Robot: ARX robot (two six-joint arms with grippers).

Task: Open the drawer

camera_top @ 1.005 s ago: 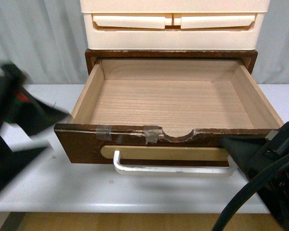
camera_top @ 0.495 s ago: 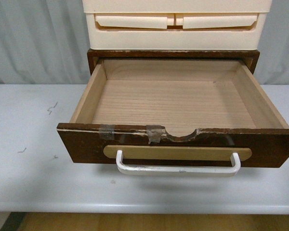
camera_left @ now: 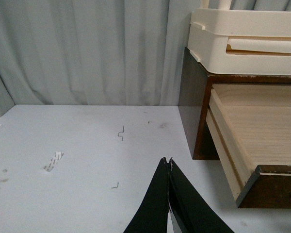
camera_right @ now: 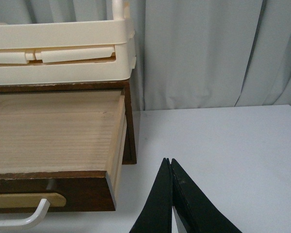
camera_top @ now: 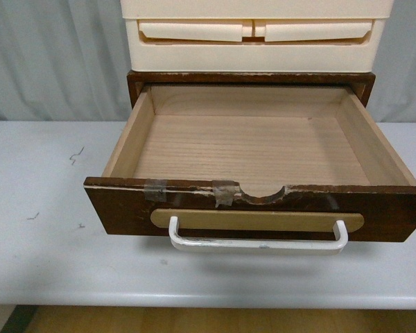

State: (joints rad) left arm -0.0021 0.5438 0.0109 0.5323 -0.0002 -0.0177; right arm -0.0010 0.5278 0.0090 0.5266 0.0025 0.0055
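Observation:
The dark brown drawer (camera_top: 256, 208) stands pulled far out of its cabinet. Its white bar handle (camera_top: 258, 242) hangs on a tan oval plate, its top edge is chipped and taped with a half-round notch, and the pale wood inside holds nothing. Neither arm shows in the front view. My left gripper (camera_left: 169, 161) is shut and empty over the table, left of the drawer (camera_left: 269, 187). My right gripper (camera_right: 168, 161) is shut and empty over the table, right of the drawer (camera_right: 48, 187).
Cream plastic drawers (camera_top: 253, 35) sit stacked on top of the brown cabinet (camera_top: 249, 78). The white table (camera_top: 41, 208) has small dark marks on its left part. A grey curtain (camera_top: 55, 55) hangs behind.
Both arms were beside the drawer's front corners earlier and have withdrawn out of the front view. The drawer has stayed open.

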